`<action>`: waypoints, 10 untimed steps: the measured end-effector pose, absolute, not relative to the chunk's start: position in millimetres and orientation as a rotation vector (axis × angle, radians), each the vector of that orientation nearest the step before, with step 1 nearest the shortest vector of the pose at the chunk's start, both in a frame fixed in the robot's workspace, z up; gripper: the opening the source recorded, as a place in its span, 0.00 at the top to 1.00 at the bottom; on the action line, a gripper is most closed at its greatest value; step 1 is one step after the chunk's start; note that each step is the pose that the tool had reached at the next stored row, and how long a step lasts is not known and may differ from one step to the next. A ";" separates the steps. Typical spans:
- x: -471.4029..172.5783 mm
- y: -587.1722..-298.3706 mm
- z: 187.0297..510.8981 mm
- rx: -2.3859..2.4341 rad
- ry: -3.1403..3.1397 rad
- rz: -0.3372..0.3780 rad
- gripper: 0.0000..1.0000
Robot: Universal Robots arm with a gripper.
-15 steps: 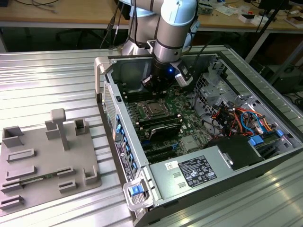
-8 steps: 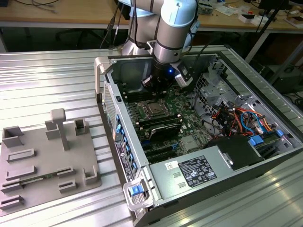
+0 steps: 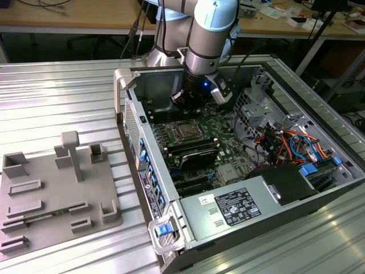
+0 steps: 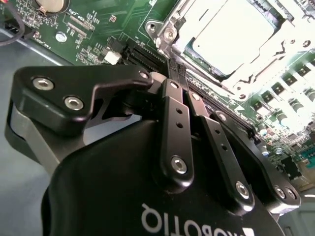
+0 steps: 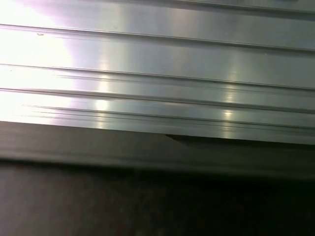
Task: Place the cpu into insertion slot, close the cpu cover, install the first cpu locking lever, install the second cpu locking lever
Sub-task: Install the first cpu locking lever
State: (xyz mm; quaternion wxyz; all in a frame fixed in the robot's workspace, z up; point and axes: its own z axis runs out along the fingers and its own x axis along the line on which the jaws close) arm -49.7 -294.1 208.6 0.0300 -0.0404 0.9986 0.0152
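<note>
One cpu point(image 4: 236, 34) sits seated in the insertion slot point(image 3: 185, 131) on the motherboard point(image 3: 219, 149), with the cpu cover point(image 4: 288, 44) framing it, closed as far as I can judge. My gripper point(image 4: 178, 73), fingers pressed together and empty, hovers beside the socket's edge, probably to work a locking lever.

one open grey metal computer case point(image 3: 128, 108) | one grey label-bearing power supply box point(image 3: 228, 208) | one grey plastic fixture tray point(image 3: 34, 211)
</note>
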 end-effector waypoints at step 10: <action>-49.7 -300.3 214.5 -0.124 3.079 0.047 0.89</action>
